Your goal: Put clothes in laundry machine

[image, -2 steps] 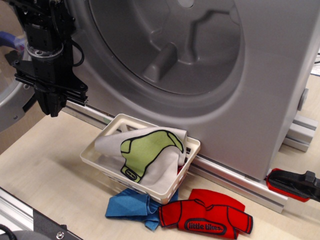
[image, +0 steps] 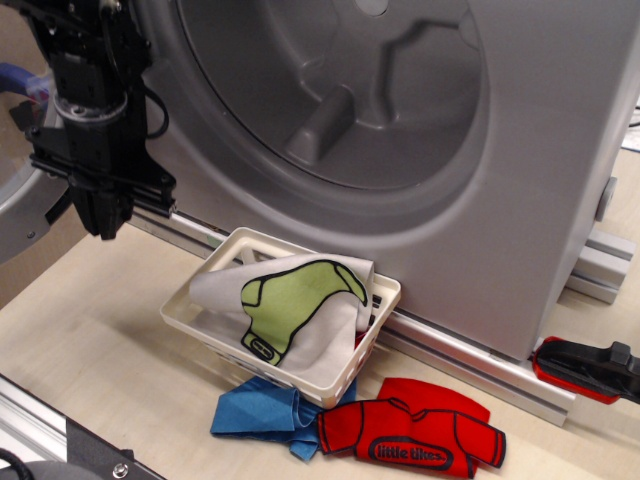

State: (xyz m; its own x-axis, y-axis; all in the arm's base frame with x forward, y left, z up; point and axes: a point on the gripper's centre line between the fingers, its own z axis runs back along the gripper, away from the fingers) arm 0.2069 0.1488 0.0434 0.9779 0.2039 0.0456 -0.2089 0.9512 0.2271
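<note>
Grey washer [image: 400, 150] drum looks empty: nothing loaded yet. White cloth [image: 290, 310] in basket [image: 215, 270]; blue [image: 255, 415] and red [image: 420, 440] pieces on surface at 6 o'clock. Gripper [image: 100, 215] at 9 o'clock, carrying nothing; jaws' state unclear.

At the upper left of the frame the arm [image: 85, 60] is matt black and boxy, with a pale grey ring round its wrist. Black cables loop along its right side. Its pincer [image: 100, 215] is a black block beneath a flat bar.
</note>
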